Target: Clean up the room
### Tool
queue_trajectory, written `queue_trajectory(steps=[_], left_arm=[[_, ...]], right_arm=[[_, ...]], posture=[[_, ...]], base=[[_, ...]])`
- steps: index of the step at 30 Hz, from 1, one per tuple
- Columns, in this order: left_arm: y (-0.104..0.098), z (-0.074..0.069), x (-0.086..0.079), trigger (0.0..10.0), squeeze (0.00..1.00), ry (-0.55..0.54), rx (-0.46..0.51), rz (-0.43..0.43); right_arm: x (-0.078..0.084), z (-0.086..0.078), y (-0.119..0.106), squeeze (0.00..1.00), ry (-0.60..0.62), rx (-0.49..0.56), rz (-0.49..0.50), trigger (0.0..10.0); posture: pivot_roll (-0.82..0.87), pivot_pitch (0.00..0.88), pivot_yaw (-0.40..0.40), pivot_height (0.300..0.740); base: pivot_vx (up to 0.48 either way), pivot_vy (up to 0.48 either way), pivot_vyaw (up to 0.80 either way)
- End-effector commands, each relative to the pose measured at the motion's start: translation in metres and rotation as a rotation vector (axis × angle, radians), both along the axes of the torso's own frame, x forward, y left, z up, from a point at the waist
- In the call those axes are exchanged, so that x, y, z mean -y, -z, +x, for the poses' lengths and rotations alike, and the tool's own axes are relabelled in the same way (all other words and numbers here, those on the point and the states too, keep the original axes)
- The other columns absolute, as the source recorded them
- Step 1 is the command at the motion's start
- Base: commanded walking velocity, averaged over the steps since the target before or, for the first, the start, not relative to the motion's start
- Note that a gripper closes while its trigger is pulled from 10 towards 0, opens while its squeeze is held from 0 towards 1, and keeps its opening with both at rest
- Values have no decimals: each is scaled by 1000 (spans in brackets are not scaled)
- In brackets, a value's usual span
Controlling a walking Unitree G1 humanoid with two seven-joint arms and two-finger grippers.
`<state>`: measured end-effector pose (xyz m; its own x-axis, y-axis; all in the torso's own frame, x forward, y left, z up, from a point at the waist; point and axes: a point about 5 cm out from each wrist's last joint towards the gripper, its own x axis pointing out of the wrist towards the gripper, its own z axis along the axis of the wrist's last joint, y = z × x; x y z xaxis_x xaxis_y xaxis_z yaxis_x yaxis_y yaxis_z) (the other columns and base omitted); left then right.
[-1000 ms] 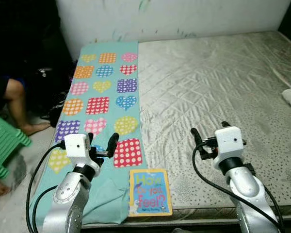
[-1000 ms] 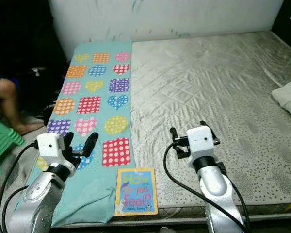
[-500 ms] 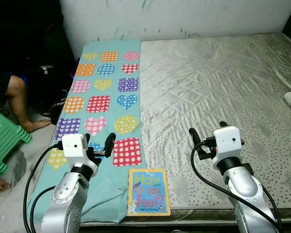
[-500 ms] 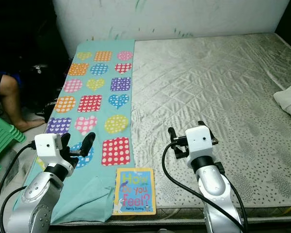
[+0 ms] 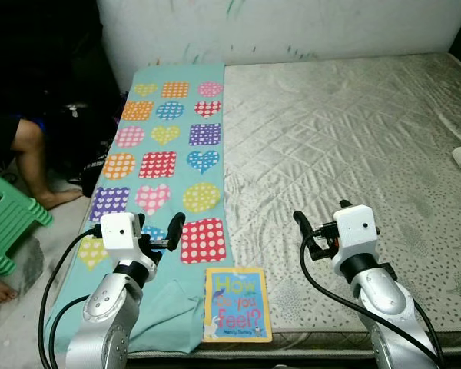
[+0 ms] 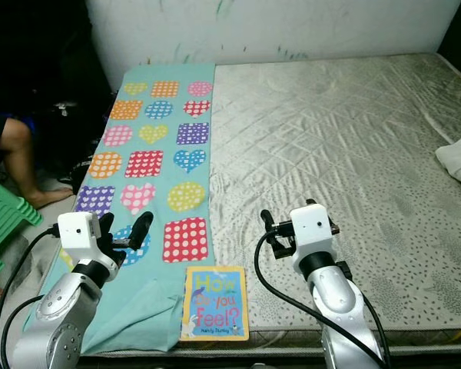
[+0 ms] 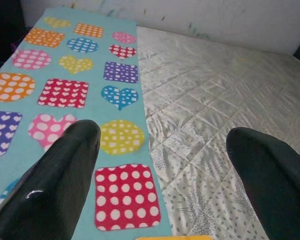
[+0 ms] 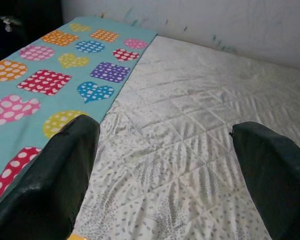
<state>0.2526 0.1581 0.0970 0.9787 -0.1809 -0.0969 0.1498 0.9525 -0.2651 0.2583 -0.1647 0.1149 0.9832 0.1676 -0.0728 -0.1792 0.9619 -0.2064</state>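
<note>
A book (image 5: 237, 303) lies at the mattress's (image 5: 353, 138) near edge between the spread left gripper (image 5: 160, 232) and spread right gripper (image 5: 316, 227).

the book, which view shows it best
The left eye view: the whole book lies cover up at the mattress's near edge, title readable. The right eye view shows it equally whole. The left wrist view catches just a yellow sliver of its edge; the right wrist view, a corner.

A bed (image 5: 346, 146) bears a patterned blanket (image 5: 165, 165) and book (image 5: 237, 304).
</note>
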Motion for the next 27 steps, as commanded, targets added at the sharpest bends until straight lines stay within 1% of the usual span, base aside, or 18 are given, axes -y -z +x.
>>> queue_trajectory(steps=[1, 11, 18, 27], left_arm=[[1, -1, -5, 10000, 0, -14, -13, 10], [1, -1, -5, 10000, 0, -12, -9, 9], [-1, 0, -5, 10000, 0, 1, 10, 4], [0, 1, -5, 10000, 0, 10, 4, 5]], right_arm=[[-4, 0, 1, 0, -17, -11, 17, 10000], [-3, 0, 0, 0, -12, -12, 13, 10000], [-3, 1, 0, 0, -8, -8, 10, 10000], [-1, 3, -2, 0, 2, -1, 12, 10000]], posture=[[-215, 104, 62, 740], [-215, 109, 63, 740], [-213, 109, 61, 740], [-212, 111, 58, 740]], base=[[0, 480, 0], [0, 480, 0], [0, 0, 0], [0, 0, 0]])
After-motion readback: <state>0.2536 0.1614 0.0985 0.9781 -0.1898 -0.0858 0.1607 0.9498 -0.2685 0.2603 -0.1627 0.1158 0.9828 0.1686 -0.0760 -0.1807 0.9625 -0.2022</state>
